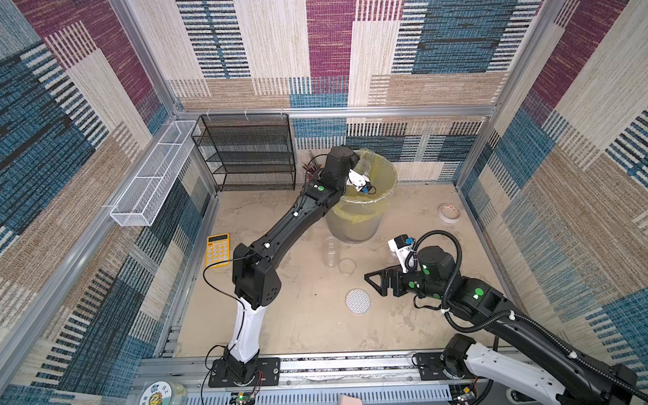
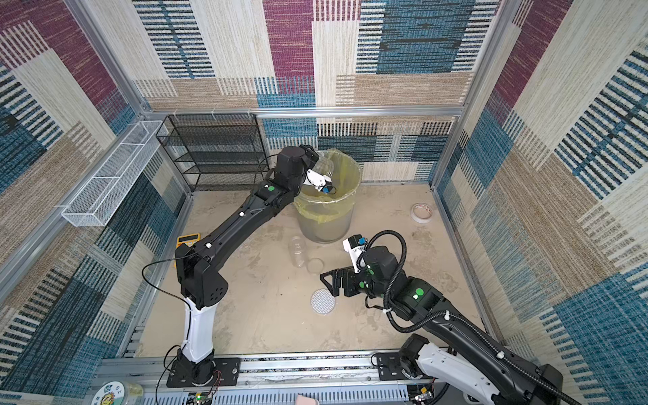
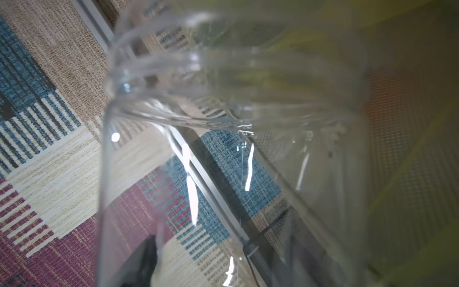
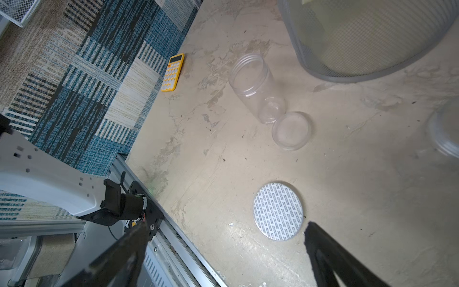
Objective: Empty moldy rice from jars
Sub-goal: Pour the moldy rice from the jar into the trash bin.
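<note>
My left gripper [image 2: 313, 158] is shut on a clear jar [image 2: 324, 168], which is tilted over the bin's mouth. In the left wrist view this jar [image 3: 223, 161] fills the frame, its threaded mouth faces the yellow bag, and no moldy rice shows inside it. A second clear jar [image 1: 331, 250] lies open and empty on the table, with a clear lid [image 1: 347, 265] beside it. Nearer the front lies a white grid-patterned lid [image 4: 278, 211]. My right gripper [image 4: 223, 261] hovers open beside that lid, holding nothing. A blurred clear jar [image 4: 444, 129] stands at the right wrist view's edge.
The mesh bin [image 1: 354, 224] lined with a yellow bag stands at the back centre. A yellow calculator [image 1: 217, 249] lies by the left wall and a tape roll [image 1: 450, 212] at the right. A black mesh shelf [image 1: 245, 154] and a white wire basket [image 1: 154, 175] line the back left.
</note>
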Robot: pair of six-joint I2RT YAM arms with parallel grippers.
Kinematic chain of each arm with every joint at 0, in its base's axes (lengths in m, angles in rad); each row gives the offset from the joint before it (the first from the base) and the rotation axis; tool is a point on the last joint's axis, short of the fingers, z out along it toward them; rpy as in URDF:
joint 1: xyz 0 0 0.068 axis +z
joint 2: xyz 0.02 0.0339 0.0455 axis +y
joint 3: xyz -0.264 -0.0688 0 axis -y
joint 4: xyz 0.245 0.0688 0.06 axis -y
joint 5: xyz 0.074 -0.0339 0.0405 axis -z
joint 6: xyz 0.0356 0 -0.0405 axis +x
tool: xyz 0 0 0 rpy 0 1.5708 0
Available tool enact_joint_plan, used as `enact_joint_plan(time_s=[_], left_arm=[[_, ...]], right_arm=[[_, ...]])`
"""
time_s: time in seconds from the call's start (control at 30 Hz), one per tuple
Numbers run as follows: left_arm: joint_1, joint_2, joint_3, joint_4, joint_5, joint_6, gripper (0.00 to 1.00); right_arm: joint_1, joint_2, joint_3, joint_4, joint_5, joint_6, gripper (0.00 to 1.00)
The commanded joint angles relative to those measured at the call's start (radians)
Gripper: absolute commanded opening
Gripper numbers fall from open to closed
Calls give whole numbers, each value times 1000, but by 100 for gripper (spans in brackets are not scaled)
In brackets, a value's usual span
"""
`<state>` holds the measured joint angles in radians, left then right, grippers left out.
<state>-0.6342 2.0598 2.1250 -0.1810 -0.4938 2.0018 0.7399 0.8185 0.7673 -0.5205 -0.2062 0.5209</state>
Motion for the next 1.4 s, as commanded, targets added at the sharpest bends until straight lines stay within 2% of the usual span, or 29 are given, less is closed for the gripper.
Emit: enact_joint_plan(time_s=[0.0, 0.1, 0.2, 0.23, 0.4, 0.53, 0.67, 0.77, 0.9, 0.97, 1.2, 1.37], left_arm=[[-2, -16, -90, 115, 6, 91, 36], [-2, 19, 59, -33, -18, -71, 37], [8, 14, -8, 61, -27, 0, 35], [6, 19, 8, 42, -29, -25, 35], [6, 42, 173, -139, -26, -290, 35], [25, 83, 363, -289, 58, -560, 35], [30, 61, 405, -384, 165, -784, 35], [41, -31, 289, -369, 261, -956, 34], [74, -233, -38, -180, 447, -1184, 35], [85, -313, -160, -119, 506, -1277, 35], [88, -559, -523, 10, 516, -1469, 36], [88, -746, -770, 79, 517, -1610, 39]], right_arm=[[0, -11, -34, 57, -10, -2, 100], [1, 30, 8, 2, -16, -7, 100], [0, -11, -36, 44, -5, 8, 99], [1, -18, -43, 56, -4, 7, 99], [1, -3, -25, 17, 8, 2, 99], [0, -21, 14, -16, 20, 2, 99], [-1, -47, 36, -35, 41, 2, 99], [-1, -43, 68, -38, 30, -5, 99], [-2, -13, 157, -78, 40, -50, 99], [-6, 12, 202, -93, 42, -83, 99], [-21, 158, 401, -122, 2, -213, 99], [-22, 258, 565, -159, 34, -302, 100]])
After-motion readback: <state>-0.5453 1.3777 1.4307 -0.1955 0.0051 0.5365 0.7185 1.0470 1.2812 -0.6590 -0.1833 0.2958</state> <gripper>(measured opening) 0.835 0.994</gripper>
